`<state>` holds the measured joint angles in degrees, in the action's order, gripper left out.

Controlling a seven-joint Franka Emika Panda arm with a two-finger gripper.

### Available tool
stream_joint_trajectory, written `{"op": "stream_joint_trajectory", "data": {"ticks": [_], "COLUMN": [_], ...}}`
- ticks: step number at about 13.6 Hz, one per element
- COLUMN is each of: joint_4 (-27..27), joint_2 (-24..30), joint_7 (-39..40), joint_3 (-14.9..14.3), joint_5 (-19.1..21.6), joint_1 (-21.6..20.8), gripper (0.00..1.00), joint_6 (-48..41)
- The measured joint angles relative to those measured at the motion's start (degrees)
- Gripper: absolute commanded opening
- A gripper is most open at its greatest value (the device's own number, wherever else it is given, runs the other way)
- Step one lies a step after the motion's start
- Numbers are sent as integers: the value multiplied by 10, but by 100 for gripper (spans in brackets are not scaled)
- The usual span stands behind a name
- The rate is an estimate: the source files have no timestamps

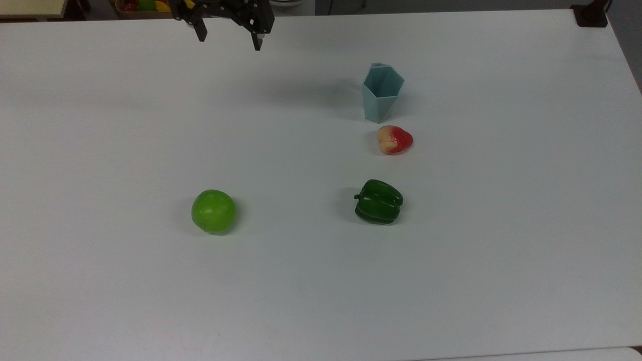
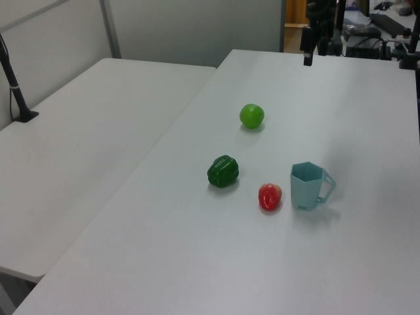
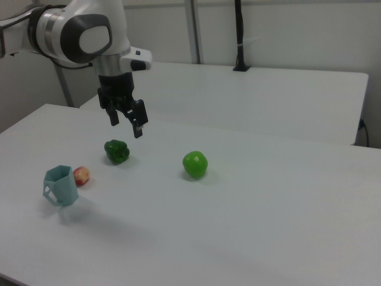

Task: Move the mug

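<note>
With our black two-finger gripper [image 1: 228, 44] spread wide and empty, we should descend squarely over the upright pale blue-teal faceted plastic mug [image 1: 381, 93], avoiding the red-and-cream fruit [image 1: 394, 140] just beside it.

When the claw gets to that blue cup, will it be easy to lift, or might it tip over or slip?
The mug looks like thin, stiff plastic, so it is probably light. It tapers to a narrow base, so a sideways nudge might tip it. Its flat facets should give the open gripper decent purchase, though smooth plastic may slip a little. The red fruit lies close beside it.

Even overhead light, soft faint shadows, perhaps slightly hazy focus.
</note>
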<state>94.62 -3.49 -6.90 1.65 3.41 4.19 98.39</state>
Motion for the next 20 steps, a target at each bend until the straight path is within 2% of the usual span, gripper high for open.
{"op": "stream_joint_trajectory", "data": {"ticks": [5,11,20], "joint_4": [0,15,48], "joint_2": [9,7,10], "joint_7": [0,-10,-13], "joint_3": [2,4,4], "joint_5": [36,41,41], "joint_1": [-52,-106,-129], "gripper": [100,100,100], "joint_6": [-20,-61,-67]}}
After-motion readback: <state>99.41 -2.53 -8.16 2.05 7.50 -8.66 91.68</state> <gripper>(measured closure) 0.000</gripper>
